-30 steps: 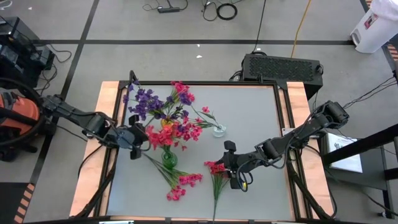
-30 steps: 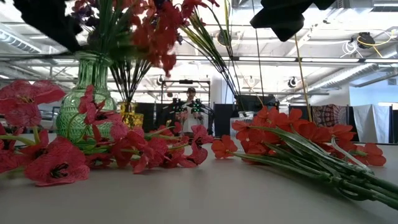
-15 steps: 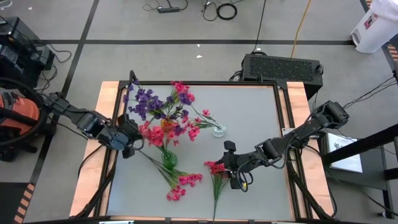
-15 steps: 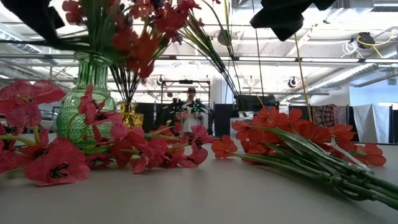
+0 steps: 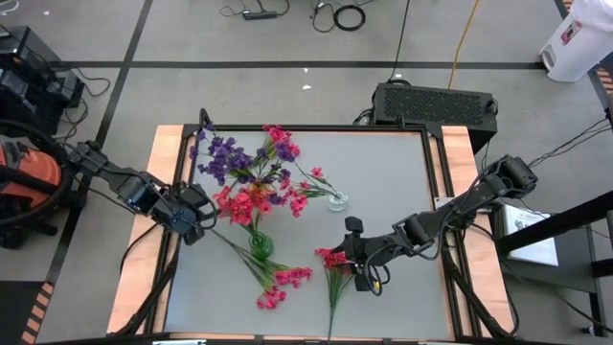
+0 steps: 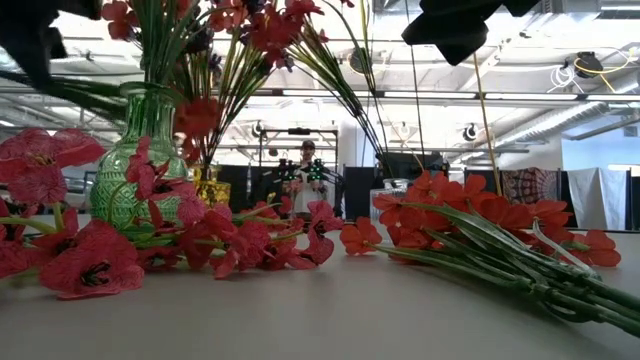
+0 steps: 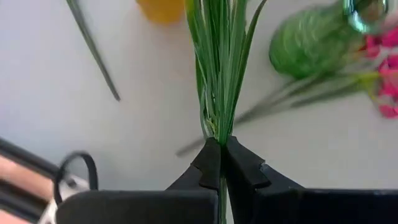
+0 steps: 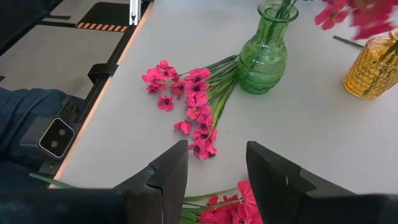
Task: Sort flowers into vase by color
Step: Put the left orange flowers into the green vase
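My left gripper [image 5: 194, 217] [image 7: 221, 148] is shut on a pink-red sprig [image 5: 239, 203] and stands at the table's left side, left of the green vase [image 5: 261, 245] [image 7: 310, 45]. The sprig's blossoms [image 6: 198, 115] hang in the air by the green vase's neck [image 6: 148, 100]. My right gripper [image 5: 357, 268] [image 8: 214, 167] is open and hovers over another pink-red sprig [image 5: 333, 259] lying flat on the table. A further pink sprig [image 5: 280, 282] [image 8: 189, 102] lies at the green vase's foot. Purple blossoms [image 5: 222, 155] stand over the yellow vase [image 7: 165, 9]. My left gripper pinches the sprig's bundle of thin green stems [image 7: 217, 127] near their lower end between its two fingertips. It comes steeply down from the table's left, and the stems run on forward past the fingertips. The sprig is lifted clear of the table.
A small clear glass vase [image 5: 337, 201] stands right of the bunch, with a thin stem in it. A loose stem [image 7: 93, 50] lies near the yellow vase. Bare table shows on the right half and along the near edge. A person stands far back in the room [image 6: 306, 175].
My left gripper has drawn back a little toward the table's left edge, still shut on the sprig. The sprig went with it: its blossoms have slid left from over the vases and have sunk lower beside the green vase's neck. My right arm has kept still.
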Motion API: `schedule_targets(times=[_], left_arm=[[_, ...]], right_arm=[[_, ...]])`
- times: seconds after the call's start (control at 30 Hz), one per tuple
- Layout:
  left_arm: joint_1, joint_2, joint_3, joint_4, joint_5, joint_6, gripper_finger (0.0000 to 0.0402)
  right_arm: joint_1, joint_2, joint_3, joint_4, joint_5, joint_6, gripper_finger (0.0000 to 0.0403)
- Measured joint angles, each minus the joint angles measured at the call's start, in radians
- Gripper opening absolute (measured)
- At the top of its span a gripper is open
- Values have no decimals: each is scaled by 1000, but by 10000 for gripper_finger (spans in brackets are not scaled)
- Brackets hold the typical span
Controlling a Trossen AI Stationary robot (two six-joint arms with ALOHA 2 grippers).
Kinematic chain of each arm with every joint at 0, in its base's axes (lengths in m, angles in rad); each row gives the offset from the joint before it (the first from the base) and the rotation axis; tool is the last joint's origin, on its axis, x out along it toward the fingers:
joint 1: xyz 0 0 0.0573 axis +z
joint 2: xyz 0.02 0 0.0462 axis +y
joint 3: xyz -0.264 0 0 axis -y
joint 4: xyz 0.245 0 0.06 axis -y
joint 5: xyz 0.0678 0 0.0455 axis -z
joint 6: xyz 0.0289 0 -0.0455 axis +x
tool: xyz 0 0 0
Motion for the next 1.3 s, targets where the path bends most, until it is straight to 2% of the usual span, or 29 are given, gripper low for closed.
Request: schedule_targets(times=[0.27, 0.53, 0.73, 0.9, 0.97, 1.03, 1.17, 1.3], left_arm=[[-40, 0, 0, -145, 92, -182, 11], [-103, 0, 0, -196, 232, -199, 11], [-168, 0, 0, -137, 405, -115, 11], [-235, 0, 0, 56, 513, -35, 11], [-259, 0, 0, 162, 504, -5, 11], [-288, 0, 0, 259, 445, 53, 11], [-344, 10, 0, 416, 286, 248, 11], [-390, 21, 0, 522, 83, 431, 11]], right_arm=[[0, 0, 0, 0, 0, -39, 155], [0, 0, 0, 0, 0, -42, 155], [0, 0, 0, 0, 1, -42, 155], [0, 0, 0, 0, 2, -42, 155], [0, 0, 0, 0, 2, -42, 155], [0, 0, 0, 0, 2, -42, 155], [-2, 0, 0, 0, 2, -42, 155], [-2, 0, 0, 0, 2, -42, 155]])
